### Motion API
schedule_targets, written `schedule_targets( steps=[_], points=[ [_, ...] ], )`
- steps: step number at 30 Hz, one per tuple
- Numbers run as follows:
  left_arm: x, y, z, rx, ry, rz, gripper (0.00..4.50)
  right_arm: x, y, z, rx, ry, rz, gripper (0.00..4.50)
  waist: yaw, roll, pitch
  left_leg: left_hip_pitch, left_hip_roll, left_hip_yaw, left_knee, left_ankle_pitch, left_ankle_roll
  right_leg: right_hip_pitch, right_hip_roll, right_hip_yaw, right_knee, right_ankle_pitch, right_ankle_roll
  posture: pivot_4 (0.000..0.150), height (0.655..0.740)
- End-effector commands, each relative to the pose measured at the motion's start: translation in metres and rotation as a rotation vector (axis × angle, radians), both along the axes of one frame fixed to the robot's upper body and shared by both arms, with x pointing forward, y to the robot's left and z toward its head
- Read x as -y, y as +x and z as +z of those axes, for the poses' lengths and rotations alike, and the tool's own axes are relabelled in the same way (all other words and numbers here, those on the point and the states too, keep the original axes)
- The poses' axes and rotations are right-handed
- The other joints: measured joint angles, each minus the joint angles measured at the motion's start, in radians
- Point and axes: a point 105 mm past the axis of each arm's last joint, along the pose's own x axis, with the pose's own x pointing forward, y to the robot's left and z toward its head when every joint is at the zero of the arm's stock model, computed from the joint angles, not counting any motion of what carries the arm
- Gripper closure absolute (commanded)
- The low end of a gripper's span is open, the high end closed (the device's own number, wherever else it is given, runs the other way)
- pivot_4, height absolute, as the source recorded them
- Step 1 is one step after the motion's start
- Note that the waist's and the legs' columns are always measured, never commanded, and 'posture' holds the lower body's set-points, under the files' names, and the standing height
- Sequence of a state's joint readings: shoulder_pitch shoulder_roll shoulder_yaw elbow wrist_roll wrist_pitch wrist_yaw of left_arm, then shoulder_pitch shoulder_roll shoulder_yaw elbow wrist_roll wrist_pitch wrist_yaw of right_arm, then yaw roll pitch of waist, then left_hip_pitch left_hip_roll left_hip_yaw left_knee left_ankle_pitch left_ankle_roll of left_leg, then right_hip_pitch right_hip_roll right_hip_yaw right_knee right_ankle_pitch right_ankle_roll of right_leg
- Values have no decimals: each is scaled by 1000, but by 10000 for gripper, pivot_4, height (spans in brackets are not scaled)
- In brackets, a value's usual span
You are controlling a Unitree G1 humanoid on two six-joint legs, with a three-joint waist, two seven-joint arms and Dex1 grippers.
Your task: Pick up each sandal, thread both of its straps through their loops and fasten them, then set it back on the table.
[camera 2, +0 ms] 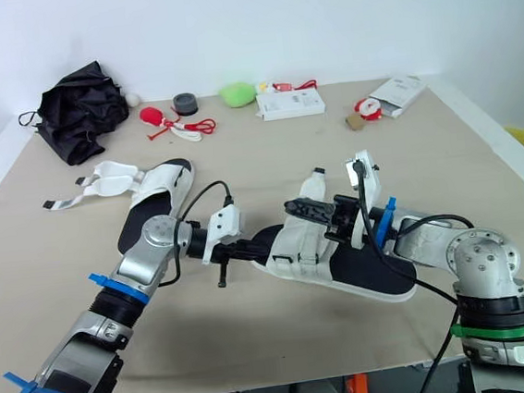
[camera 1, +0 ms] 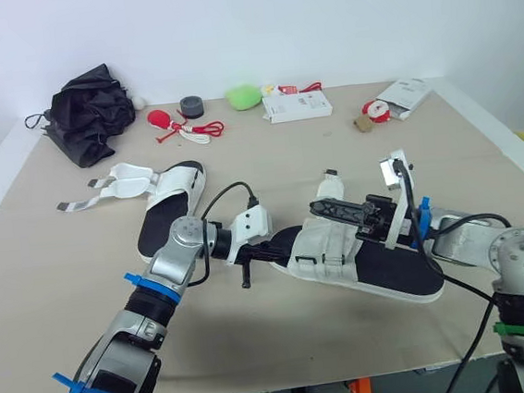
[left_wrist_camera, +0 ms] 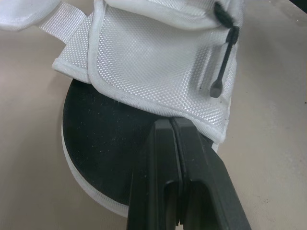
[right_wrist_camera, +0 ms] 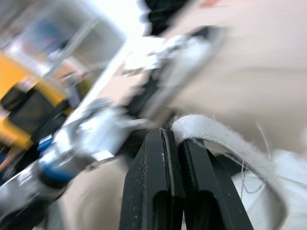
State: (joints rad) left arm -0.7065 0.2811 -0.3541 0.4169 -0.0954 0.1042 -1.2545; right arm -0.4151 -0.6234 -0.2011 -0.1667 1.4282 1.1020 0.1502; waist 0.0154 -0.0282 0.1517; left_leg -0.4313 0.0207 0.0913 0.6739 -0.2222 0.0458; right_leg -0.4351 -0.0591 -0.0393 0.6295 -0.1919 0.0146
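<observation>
A white sandal with a black insole (camera 1: 386, 276) lies across the table's middle, between my two grippers. My left gripper (camera 1: 274, 248) is at its toe end. In the left wrist view its fingers (left_wrist_camera: 158, 158) are pressed together over the black insole, their tips at the hem of the white upper (left_wrist_camera: 158, 62). My right gripper (camera 1: 321, 208) reaches over the upper and is shut on a white strap (right_wrist_camera: 225, 140) that curls away from its tips. A second sandal (camera 1: 172, 192) lies at the back left with its straps (camera 1: 112, 184) spread loose on the table.
Along the far edge are a black crumpled bag (camera 1: 91, 111), a red toy with cord (camera 1: 169, 122), a grey tape roll (camera 1: 191, 106), a green lump (camera 1: 244, 96) and two white boxes (camera 1: 297, 106) (camera 1: 407, 95). The table's front edge (camera 1: 261, 382) is close.
</observation>
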Motion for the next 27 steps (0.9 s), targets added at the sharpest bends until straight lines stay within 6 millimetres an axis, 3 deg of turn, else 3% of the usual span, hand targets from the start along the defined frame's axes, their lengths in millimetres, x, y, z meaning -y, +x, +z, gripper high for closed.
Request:
schedule_targets(
  steps=[1, 3, 4, 7, 9, 11, 17, 23, 25, 27],
  points=[
    [-1, -6, -23, -50, 79, -9, 45000, 11, 9, 16, 58, 23, -73, 40988, 0, 0, 0, 0, 0, 0, 0, 0, 0, 0, 0, 0, 0, 0, 0, 1500, 7400],
    [-1, -6, -23, -50, 79, -9, 45000, 14, 11, 13, 37, 45, -96, 32500, 0, 0, 0, 0, 0, 0, 0, 0, 1, 0, 0, 0, 0, 0, 1, 1500, 7400],
    [-1, -6, -23, -50, 79, -9, 45000, 14, 12, 12, 33, 49, -102, 30808, 0, 0, 0, 0, 0, 0, 0, 1, 1, 0, 0, 0, 0, 1, 1, 1500, 7400],
    [-1, -6, -23, -50, 79, -9, 45000, 14, 12, 13, 31, 51, -104, 16410, 0, 0, 0, 0, 0, 0, 0, 1, 1, 0, 0, 0, 0, 1, 1, 1500, 7400],
    [-1, -6, -23, -50, 79, -9, 45000, 14, 12, 13, 30, 51, -105, 9655, 0, 0, 0, 0, 0, 0, 0, 1, 1, 0, 0, 0, 0, 0, 1, 1500, 7400],
    [-3, -6, -23, -52, 81, -5, 45000, 29, 20, 4, -11, 85, -178, 766, 0, 0, 0, 0, 0, 0, 0, 1, 1, 0, 0, 0, 0, 0, 1, 1500, 7400],
    [-3, -7, -24, -54, 82, -8, 45000, 31, 21, 5, -10, 103, -176, 766, -2, 0, 0, 0, 0, 0, 0, 1, 1, 0, 1, 0, 0, 1, 1, 1500, 7400],
    [-2, -9, -26, -61, 82, -15, 45000, 40, 22, 41, 112, 115, -139, 766, -3, 1, 0, 0, 0, 0, 0, 1, 1, 0, 1, 0, 0, 1, 1, 1500, 7400],
    [-1, -10, -26, -62, 81, -17, 45000, 31, 1, 60, 159, 149, 0, 766, -1, 1, 0, 0, 0, 1, 0, 1, 1, 0, 1, 0, 0, 1, 1, 1500, 7400],
    [-1, -10, -26, -62, 80, -18, 45000, 17, -27, 64, 160, 144, 172, 766, -1, 0, 0, 0, 0, 0, -1, 1, 1, 0, 1, 0, -1, 0, 1, 1500, 7400]
  ],
)
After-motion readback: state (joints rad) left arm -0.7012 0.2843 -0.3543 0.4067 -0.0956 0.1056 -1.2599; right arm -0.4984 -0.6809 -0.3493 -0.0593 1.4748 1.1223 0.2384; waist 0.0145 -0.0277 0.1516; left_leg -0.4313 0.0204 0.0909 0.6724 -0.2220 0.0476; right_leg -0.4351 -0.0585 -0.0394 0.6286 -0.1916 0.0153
